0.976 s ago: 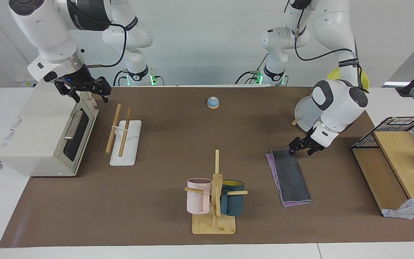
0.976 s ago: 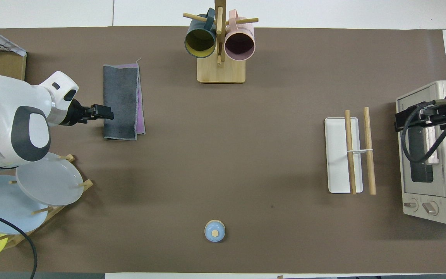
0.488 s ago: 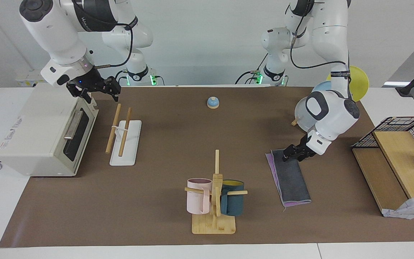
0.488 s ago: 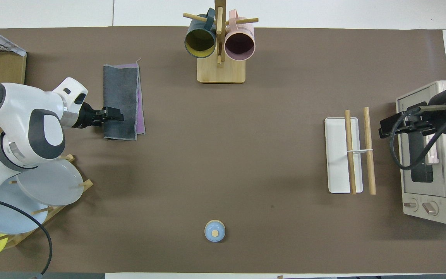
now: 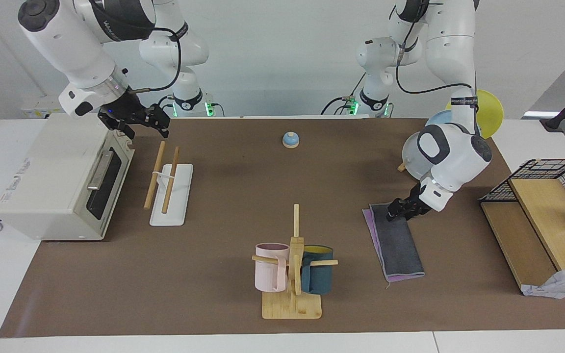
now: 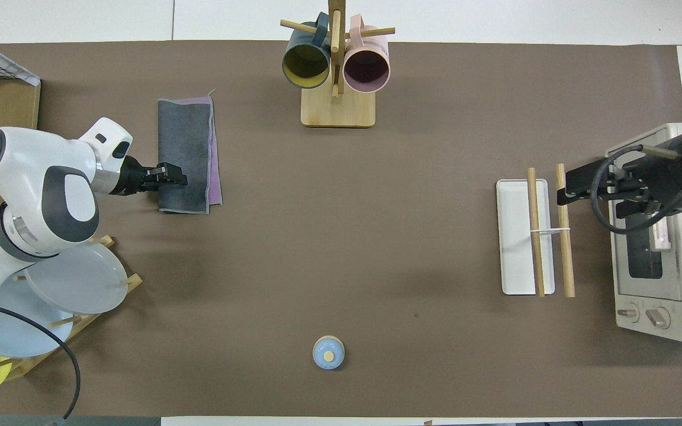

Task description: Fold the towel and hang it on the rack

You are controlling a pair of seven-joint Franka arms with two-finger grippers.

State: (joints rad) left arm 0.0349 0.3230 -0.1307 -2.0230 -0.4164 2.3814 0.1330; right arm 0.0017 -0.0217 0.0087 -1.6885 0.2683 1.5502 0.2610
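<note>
Thin, limp towel, lower right of frame: pinch near upper edge under left gripper, fingers half shut. Right gripper wide, upper left.

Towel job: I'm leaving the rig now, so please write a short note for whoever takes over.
Left gripper: down at the end of the folded purple and dark grey towel nearer the robots, closing on it; grip not confirmed.
Right gripper: open, in the air by the white toaster oven, above the rack of two wooden dowels on a white base.
Done: towel lies folded, grey face up, on the brown mat.
Left: lift towel, carry it across, hang it on the rack.
</note>
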